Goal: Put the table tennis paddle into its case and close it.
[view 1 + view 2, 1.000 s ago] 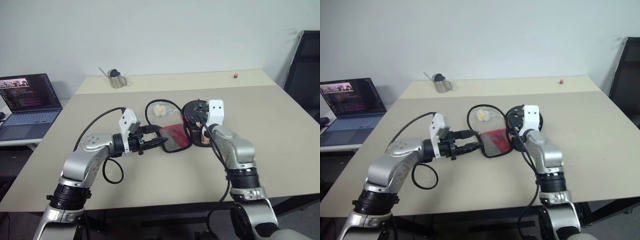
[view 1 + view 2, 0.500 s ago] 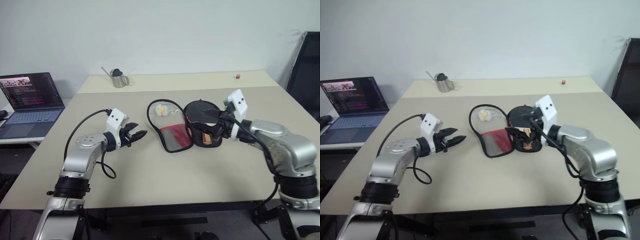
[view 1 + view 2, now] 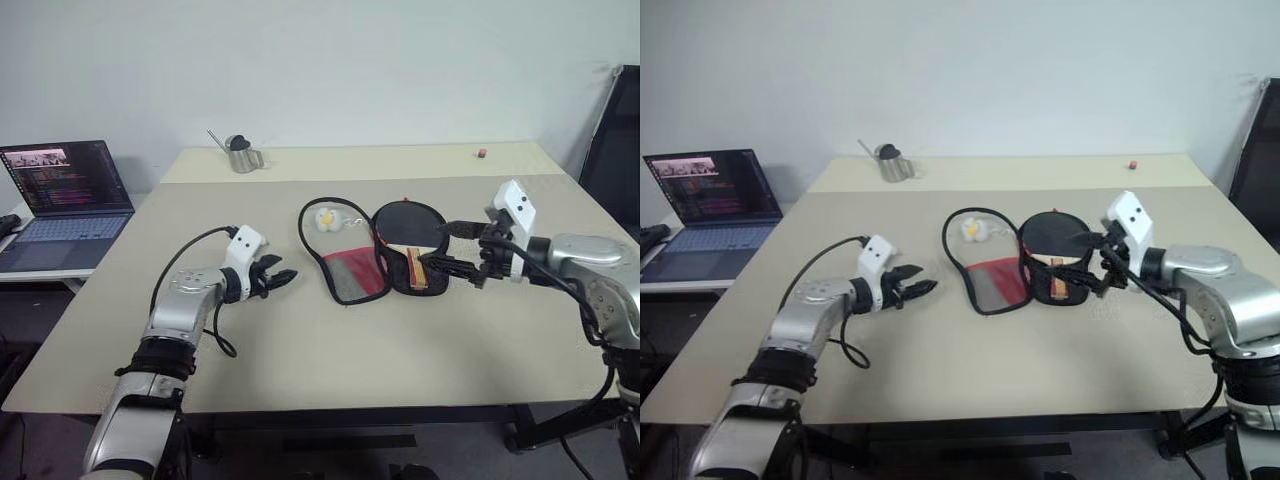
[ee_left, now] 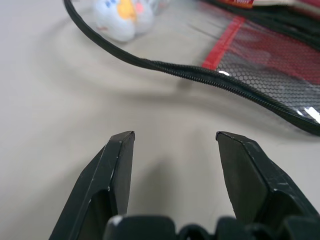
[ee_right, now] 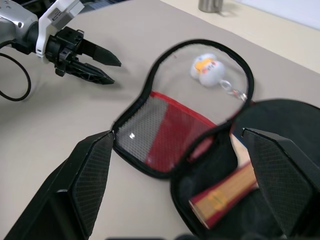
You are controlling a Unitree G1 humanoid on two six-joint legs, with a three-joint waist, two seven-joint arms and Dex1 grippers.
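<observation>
The case (image 3: pixel 352 272) lies unzipped on the table, its red and mesh flap spread to the left. Its black half (image 3: pixel 1032 285) holds the table tennis paddle (image 3: pixel 404 222), black face up, with the striped wooden handle (image 5: pixel 225 192) pointing toward the table's near edge. My right gripper (image 3: pixel 447 248) hovers just right of the paddle, open wide and empty. My left gripper (image 3: pixel 281 278) is open and empty, low over the table a short way left of the flap. The flap's black zip edge (image 4: pixel 210 75) lies ahead of the left fingers (image 4: pixel 120 165).
A white plush charm (image 3: pixel 323 217) lies inside the loop of the zip edge. A metal pitcher (image 3: pixel 238 155) and a small red item (image 3: pixel 481 153) sit at the table's far side. A laptop (image 3: pixel 65 190) stands on a side table at left, a black chair (image 3: pixel 615 130) at right.
Both grippers have drawn away from the case: the left one back to the left and lower, the right one swung out to the right. The case now lies open with the paddle in view.
</observation>
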